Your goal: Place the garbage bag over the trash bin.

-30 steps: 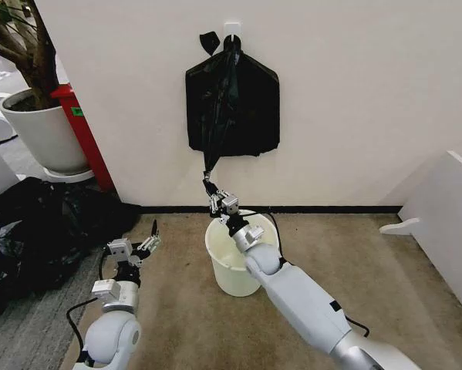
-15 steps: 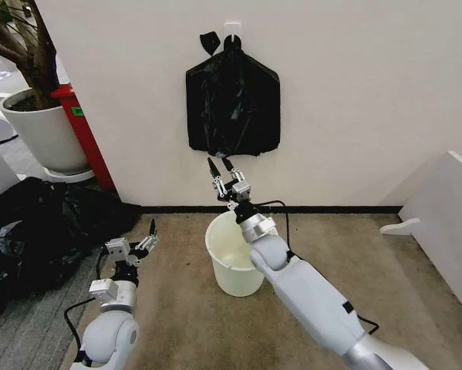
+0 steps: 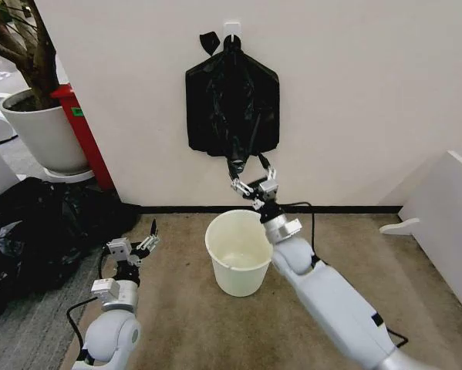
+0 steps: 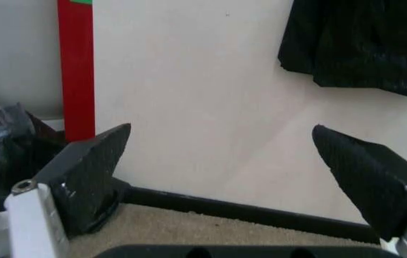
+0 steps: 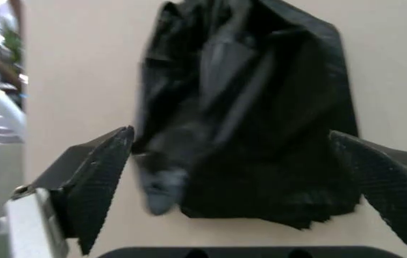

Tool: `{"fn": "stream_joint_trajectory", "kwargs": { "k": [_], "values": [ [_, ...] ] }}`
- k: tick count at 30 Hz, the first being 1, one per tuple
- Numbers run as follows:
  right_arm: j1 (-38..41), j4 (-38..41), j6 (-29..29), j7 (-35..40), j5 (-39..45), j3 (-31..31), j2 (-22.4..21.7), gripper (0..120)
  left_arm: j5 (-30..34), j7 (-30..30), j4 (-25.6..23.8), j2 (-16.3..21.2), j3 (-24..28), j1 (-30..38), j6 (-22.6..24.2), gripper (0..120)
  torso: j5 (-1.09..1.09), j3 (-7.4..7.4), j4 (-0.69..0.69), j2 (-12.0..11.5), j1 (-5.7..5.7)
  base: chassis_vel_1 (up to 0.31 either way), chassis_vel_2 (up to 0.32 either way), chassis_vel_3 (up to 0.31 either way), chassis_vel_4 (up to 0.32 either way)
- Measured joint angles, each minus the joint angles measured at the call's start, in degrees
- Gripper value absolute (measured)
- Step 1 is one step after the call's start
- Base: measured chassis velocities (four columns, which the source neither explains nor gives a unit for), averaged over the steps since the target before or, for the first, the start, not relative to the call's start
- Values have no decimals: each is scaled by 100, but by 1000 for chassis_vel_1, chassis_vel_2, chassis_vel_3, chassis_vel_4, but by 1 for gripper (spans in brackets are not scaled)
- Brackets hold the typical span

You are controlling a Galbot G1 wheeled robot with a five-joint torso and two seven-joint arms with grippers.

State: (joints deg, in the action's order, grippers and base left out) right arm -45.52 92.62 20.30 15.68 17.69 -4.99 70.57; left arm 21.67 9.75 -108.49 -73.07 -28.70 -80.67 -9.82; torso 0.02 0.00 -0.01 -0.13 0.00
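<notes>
A flat black bundle hangs by its knotted top from a wall hook. A short tail of thin black film dangles from its lower edge, blurred in the right wrist view; the rest of the garbage bag is hidden in the bundle. My right gripper stands open just below the bundle, right beside that tail, gripping nothing. The trash bin, a cream-white bucket, stands upright and unlined on the carpet under it. My left gripper waits open low at the left, its fingers spread wide.
A large white plant pot with a tree and a red post stand at the left wall. A sprawling heap of black plastic lies on the floor at the left. A white panel closes off the right side.
The right gripper has risen from the bin's far rim and swung right under the bundle. The long black strand that reached down to it now hangs short. The left arm has stayed put.
</notes>
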Motion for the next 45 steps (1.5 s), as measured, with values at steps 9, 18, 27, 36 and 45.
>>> {"fn": "stream_joint_trajectory", "kwargs": {
  "k": [9, 18, 27, 36, 45],
  "values": [
    [834, 43, -471, -72, -1632, -246, -228, 100, -81, 0, 78, -22, 9, -5, -38, 100, -1, 0, 0, 0, 0, 0, 0, 0, 0],
    [1896, -441, -1180, -446, -2379, -745, -60, 100, -75, -1, 258, -7, -23, 66, -46, 100, 0, 1, 1, -1, 0, 0, 0, 0, 0],
    [2747, -1072, -1332, -2011, -3441, -502, 61, 100, -40, 9, 483, -2, -48, 146, -115, 100, -1, 1, 0, -1, 0, 0, 0, 0, 0],
    [2763, -1174, -996, -2937, -3960, -30, -102, 98, -34, 13, 504, 1, -28, 169, -119, 100, 0, 0, -1, -1, 0, 0, 0, 0, 0],
    [2794, -1299, -1169, -3138, -4518, 170, -89, 77, -47, 19, 473, -4, -13, 144, -119, 100, -1, 1, 1, -1, 0, 0, 0, 0, 0]
  ]
}}
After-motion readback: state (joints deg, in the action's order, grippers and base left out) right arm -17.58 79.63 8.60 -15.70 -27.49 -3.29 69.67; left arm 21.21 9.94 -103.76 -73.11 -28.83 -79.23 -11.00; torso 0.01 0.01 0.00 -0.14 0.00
